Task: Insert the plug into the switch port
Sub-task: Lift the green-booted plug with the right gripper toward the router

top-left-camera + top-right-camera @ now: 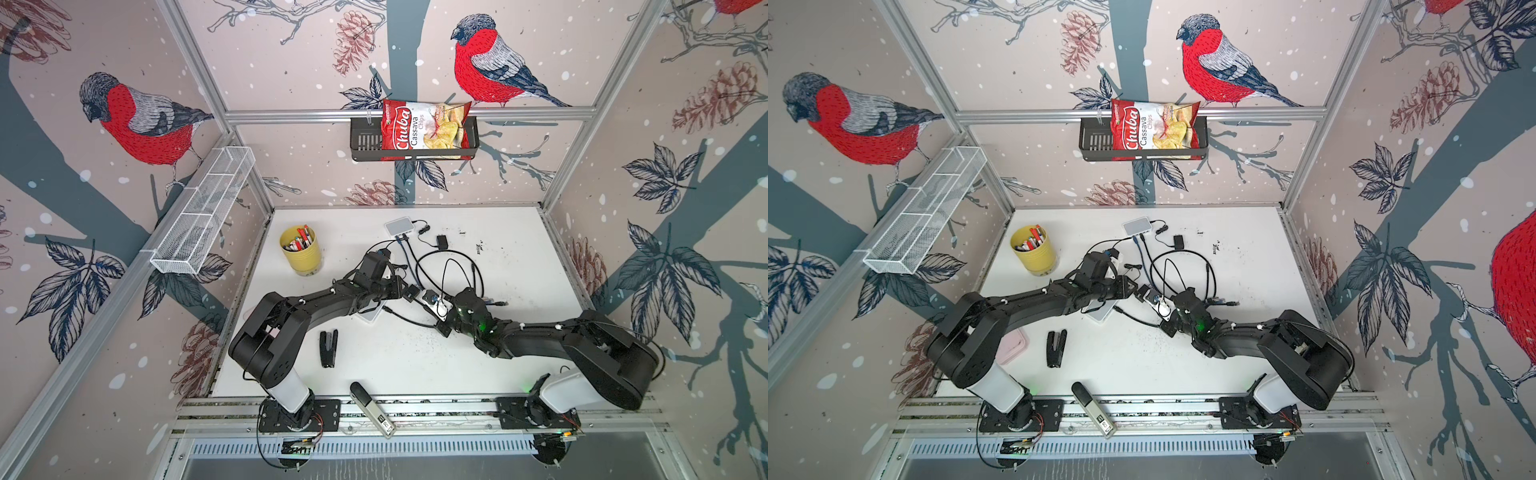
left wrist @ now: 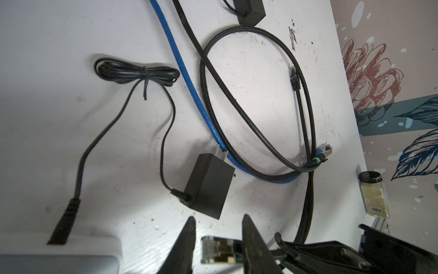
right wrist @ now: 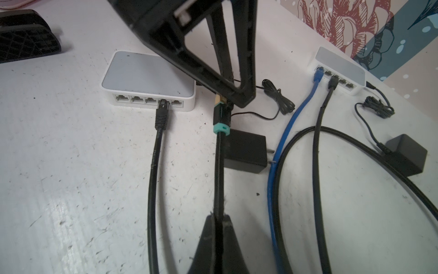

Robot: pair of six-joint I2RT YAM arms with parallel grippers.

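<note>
The white table carries two switches. The landmark here is the near switch, a flat white box whose row of five ports faces the right arm's side. The far switch sits well apart from it, toward the back wall.

The left gripper hangs just beside the near switch, its jaws drawn narrow on either side of the plug. Whether the pads actually press on it cannot be told from these views. The right gripper is pinched tight on the black cable, behind the plug and on the side the near switch's ports face.

The plug is clear and gold with a teal collar. It seems lifted clear of the table, just beside the near switch and off the end of its port row. Its long axis runs along the cable, with the tip pointing the same way as the black lead seated in that switch — parallel to the ports, but lined up with none.

The step in hand looks like a hand-over, with the left claw taking the plug body so that it can steer. The next move calls for a firm hold, then a sideways shift toward the free end port beside the seated lead. The plug's axis must stay square to the port face, and the right arm must give slack — only then a straight push in.
</note>
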